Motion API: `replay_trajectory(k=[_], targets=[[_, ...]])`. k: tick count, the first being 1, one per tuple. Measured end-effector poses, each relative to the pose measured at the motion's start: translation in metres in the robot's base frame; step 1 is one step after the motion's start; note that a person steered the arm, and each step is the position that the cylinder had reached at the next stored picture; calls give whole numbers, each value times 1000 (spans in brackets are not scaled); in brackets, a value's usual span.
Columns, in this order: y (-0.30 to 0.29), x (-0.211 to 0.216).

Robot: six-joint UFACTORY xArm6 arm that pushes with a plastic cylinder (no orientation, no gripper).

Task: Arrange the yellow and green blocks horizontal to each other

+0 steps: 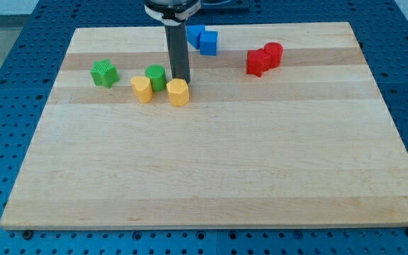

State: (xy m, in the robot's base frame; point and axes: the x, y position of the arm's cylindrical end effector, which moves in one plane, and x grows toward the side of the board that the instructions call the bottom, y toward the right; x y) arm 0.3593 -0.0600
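Now, my tip (180, 79) sits just behind the yellow hexagon block (178, 92), touching or nearly so (no hand here, only a bare rod, grasping nothing). Green cylinder (155, 76) to the tip's left, touching a second yellow block (142, 89). Green star block (104, 73) farther left, apart. Two blue blocks (202, 39) and two red blocks (263, 59) toward the wooden board's (211, 177) top.
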Motion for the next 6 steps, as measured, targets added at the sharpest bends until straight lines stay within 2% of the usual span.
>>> replay_trajectory(k=[3, 6], targets=[[-86, -30], [-80, -21]])
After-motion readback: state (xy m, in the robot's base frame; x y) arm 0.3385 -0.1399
